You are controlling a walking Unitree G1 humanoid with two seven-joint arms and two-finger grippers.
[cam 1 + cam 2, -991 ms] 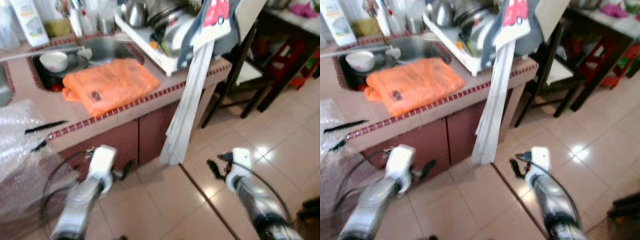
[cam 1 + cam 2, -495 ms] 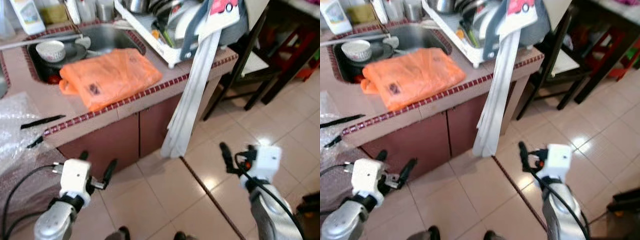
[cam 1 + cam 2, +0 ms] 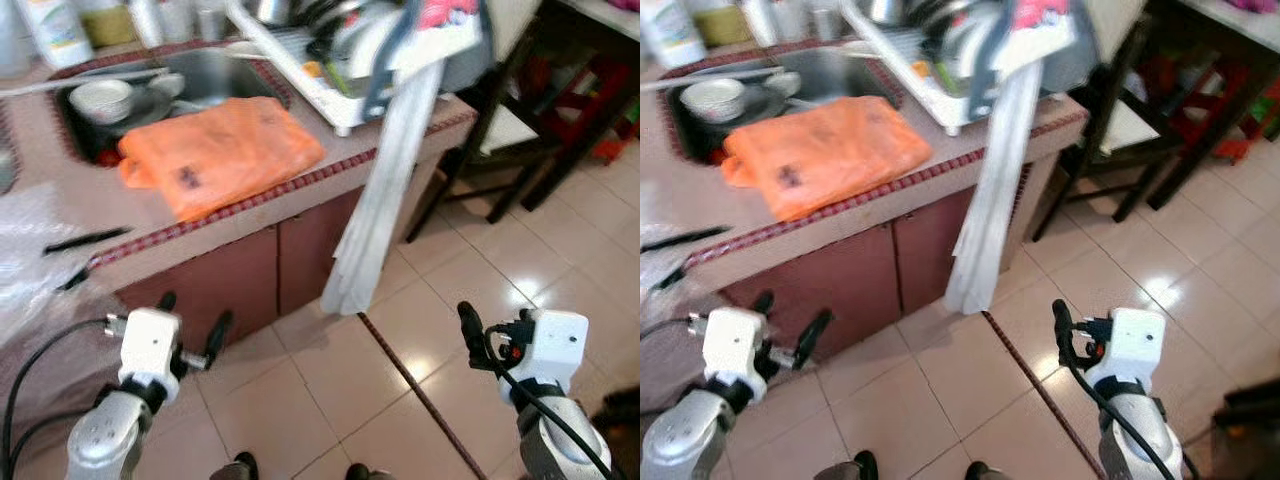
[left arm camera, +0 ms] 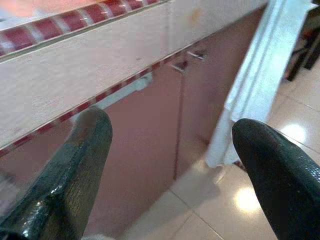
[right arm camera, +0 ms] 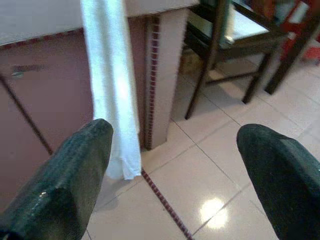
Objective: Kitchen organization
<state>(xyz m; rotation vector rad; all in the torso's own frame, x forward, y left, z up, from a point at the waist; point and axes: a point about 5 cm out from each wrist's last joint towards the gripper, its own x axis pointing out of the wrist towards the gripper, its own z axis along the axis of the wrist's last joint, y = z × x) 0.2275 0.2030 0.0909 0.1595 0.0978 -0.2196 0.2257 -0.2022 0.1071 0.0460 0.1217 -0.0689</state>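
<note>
Left eye view shows both the left hand (image 3: 192,328) and right hand (image 3: 478,338) spread empty below the table (image 3: 150,225), whose orange bag (image 3: 222,152) looks soft, light, best pinched at an edge

Pretty typical home kitchen: a beige tiled counter (image 3: 120,215) with a strip of little red tiles along the edge, a steel sink (image 3: 205,75) sunk into it, and reddish-brown cabinet doors (image 3: 235,285) underneath. The floor (image 3: 560,270) is glossy pale pinkish tile with a dark red strip (image 3: 420,395) running across it, and there are bright light reflections on the tiles. Off past the end of the counter there's a dark wooden chair (image 3: 500,140) with a light seat, plus a dark table (image 3: 1230,55) behind it with something red underneath, too blurry to tell what.
</note>
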